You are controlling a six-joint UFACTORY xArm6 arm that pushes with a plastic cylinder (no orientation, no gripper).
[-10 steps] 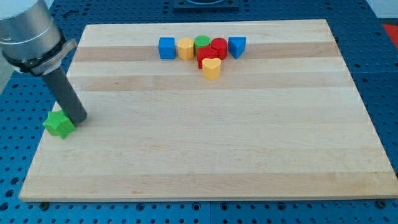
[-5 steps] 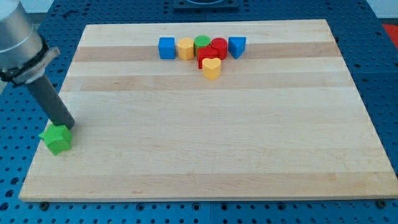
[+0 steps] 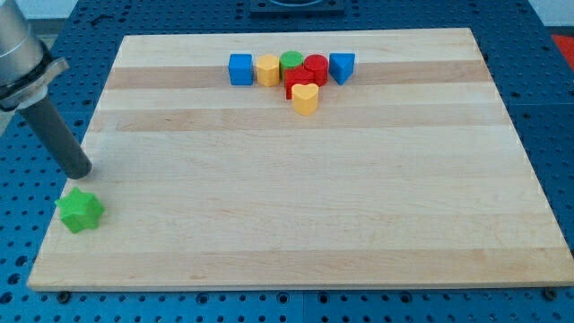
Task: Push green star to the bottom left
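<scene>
The green star [image 3: 80,212] lies near the desk's [image 3: 296,206] left edge, in the view's lower left area, short of the bottom corner. The arm carries no gripper, so nothing spreads or pinches; it ends in a dark rod. My tip [image 3: 82,171] stands just above the star in the view, and a narrow gap appears to separate them.

Near the view's top sits a cluster:
- blue cube [image 3: 239,69]
- yellow block [image 3: 267,69]
- green block [image 3: 291,62]
- red blocks [image 3: 312,70]
- blue block [image 3: 342,66]
- yellow heart-like block [image 3: 305,98]
</scene>
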